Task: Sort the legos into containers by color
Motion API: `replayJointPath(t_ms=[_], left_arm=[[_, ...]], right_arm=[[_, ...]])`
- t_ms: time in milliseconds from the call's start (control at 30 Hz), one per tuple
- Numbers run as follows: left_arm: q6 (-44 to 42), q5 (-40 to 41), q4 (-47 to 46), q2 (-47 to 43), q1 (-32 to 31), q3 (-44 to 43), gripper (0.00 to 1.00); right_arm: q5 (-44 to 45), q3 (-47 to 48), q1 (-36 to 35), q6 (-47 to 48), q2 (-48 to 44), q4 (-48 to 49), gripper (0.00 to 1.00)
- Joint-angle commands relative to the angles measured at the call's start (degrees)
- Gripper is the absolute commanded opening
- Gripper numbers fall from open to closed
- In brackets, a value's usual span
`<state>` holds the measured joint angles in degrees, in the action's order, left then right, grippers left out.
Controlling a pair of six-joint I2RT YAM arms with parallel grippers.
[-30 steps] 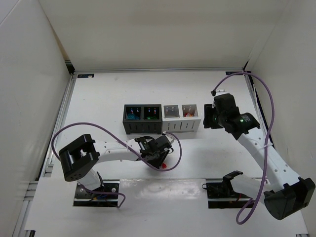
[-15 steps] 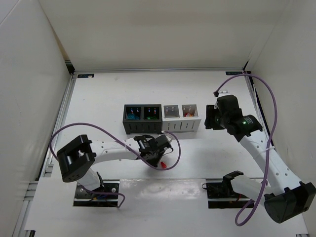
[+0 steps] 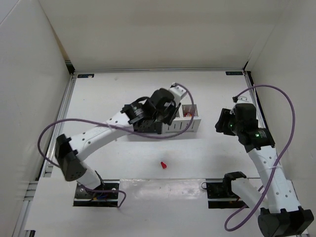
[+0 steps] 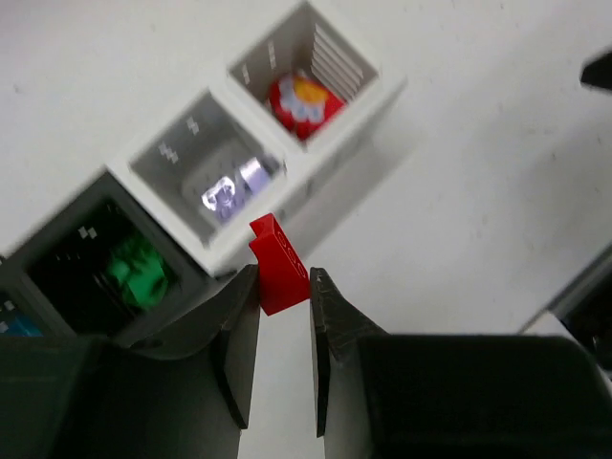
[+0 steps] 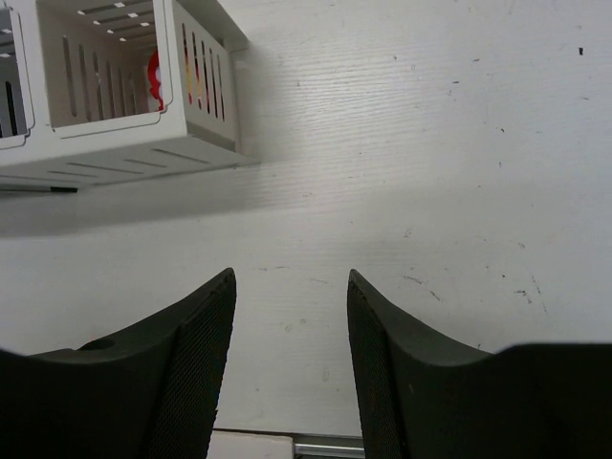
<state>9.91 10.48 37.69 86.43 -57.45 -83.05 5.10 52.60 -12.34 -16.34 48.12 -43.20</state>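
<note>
Left end effector (image 4: 285,287) now over containers (image 4: 220,91), with small glossy red lego (image 4: 278,264)

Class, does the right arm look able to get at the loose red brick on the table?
Probably yes: the right claw is open and empty, and only bare table lies between it and the loose red brick.

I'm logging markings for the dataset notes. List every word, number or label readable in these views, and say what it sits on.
No text can be read in any view.
The dark far-left label at the table's back edge: too small to read.
The dark far-right label at the same edge: too small to read.
The white bins and the red lego in the left claw: no print visible.
</note>
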Motion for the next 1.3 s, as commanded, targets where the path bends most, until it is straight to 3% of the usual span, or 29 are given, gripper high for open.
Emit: replayJointPath(t_ms=[0, 167, 500, 567, 633, 767, 800, 833, 867, 1033, 1133, 1167, 1200, 1267], left_arm=[[-7.00, -5.37, -0.34, 7.51, 2.86, -8.34, 0.30], [-8.51, -11.60, 2.12, 17.69, 4.80, -22.82, 0.30], [-10.88, -14.79, 8.62, 31.51, 5.68, -37.80, 0.31], [-10.70, -14.96, 8.71, 32.57, 5.86, -38.50, 0.35], [-10.44, -14.70, 9.06, 33.45, 6.12, -39.12, 0.44], [-10.35, -15.31, 9.07, 32.22, 6.30, -37.37, 0.63], [-10.35, -16.10, 8.02, 31.52, 6.21, -36.06, 0.74], [-10.35, -16.19, 8.10, 31.52, 6.38, -35.79, 0.74], [-10.35, -16.37, 7.58, 30.38, 6.39, -35.26, 0.81], [-10.35, -16.54, 7.04, 25.46, 6.30, -32.54, 0.87], [-8.16, -16.37, 6.34, 19.05, 6.21, -26.32, 0.98], [-7.20, -15.76, 5.91, 13.03, 6.38, -24.29, 1.00], [-6.14, -14.88, 3.90, 10.80, 6.39, -19.57, 1.00], [-4.91, -12.52, 2.92, 3.62, 6.56, -11.82, 1.00]], right_arm=[[-2.73, 0.13, 2.31, -0.45, -1.10, 1.28, 0.54], [-3.96, 0.22, 4.52, -0.45, -0.92, 1.63, 0.54], [-4.31, -0.13, 6.80, -0.54, -1.27, 1.54, 0.55], [-4.49, 0.05, 7.15, -0.62, -0.83, 1.63, 0.55], [-4.49, 0.05, 6.80, -0.45, -0.92, 1.28, 0.55], [-4.49, 0.14, 6.89, -0.36, -1.27, 1.02, 0.55], [-4.58, 0.22, 6.89, -0.36, -1.27, 1.10, 0.55], [-4.58, 0.22, 6.89, -0.27, -1.36, 1.10, 0.55], [-4.66, 0.22, 6.45, -0.19, -1.45, 1.27, 0.55], [-4.05, 0.22, 3.29, 1.22, -2.06, 1.45, 0.55], [-1.95, 0.31, -4.06, 2.01, -2.06, 1.63, 0.55], [-0.98, 0.31, -6.19, 1.92, -1.37, 1.98, 0.55], [1.64, 0.31, -13.17, 1.58, -1.19, 2.33, 0.56], [6.31, 0.22, -18.48, 1.13, 0.21, 3.03, 0.58]])
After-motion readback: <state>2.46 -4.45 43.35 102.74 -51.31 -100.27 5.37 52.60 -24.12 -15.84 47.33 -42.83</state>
